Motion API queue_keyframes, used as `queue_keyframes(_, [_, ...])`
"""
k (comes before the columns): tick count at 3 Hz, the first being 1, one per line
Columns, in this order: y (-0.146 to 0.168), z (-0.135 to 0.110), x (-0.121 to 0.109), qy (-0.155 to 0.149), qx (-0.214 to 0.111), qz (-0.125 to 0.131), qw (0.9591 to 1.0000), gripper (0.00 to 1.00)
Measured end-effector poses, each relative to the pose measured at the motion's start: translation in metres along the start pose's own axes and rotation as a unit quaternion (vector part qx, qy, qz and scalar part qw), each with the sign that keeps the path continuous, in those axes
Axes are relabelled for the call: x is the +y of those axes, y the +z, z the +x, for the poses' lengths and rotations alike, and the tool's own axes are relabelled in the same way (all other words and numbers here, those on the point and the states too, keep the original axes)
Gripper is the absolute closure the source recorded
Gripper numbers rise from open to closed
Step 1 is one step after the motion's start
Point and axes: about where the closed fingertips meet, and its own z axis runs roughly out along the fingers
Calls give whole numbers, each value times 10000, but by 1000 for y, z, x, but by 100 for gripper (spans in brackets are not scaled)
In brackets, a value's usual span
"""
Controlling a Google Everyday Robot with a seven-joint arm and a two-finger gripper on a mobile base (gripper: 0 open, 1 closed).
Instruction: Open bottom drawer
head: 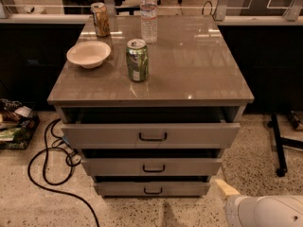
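bottom drawer [118, 188], thin grey strip, blk loop handle [152, 191]; end effector [225, 189] just right, state unclear

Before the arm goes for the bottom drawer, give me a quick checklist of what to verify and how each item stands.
1. Target picked out: the bottom drawer is the lowest grey front. Ok.
2. Its black loop handle is in view with nothing over it. Ok.
3. Gripper on the handle: not ok. It sits low at the right, near the drawer's right end and off the handle.
4. Pull path: the black cable lies on the floor left of the cabinet, not in front of the drawer. Ok.
5. How far the drawer is already out: cannot tell.
6. Green can on top is upright, back from the front edge. Ok.
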Motion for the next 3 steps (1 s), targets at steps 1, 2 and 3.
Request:
queue_keyframes(1, [11, 1, -2, -32, 81, -42, 10000, 0])
queue_keyframes(2, [44, 25, 16, -118, 380, -423, 9983, 0])
queue_keyframes(3, [79, 44, 18, -249, 675, -839, 9939, 0])
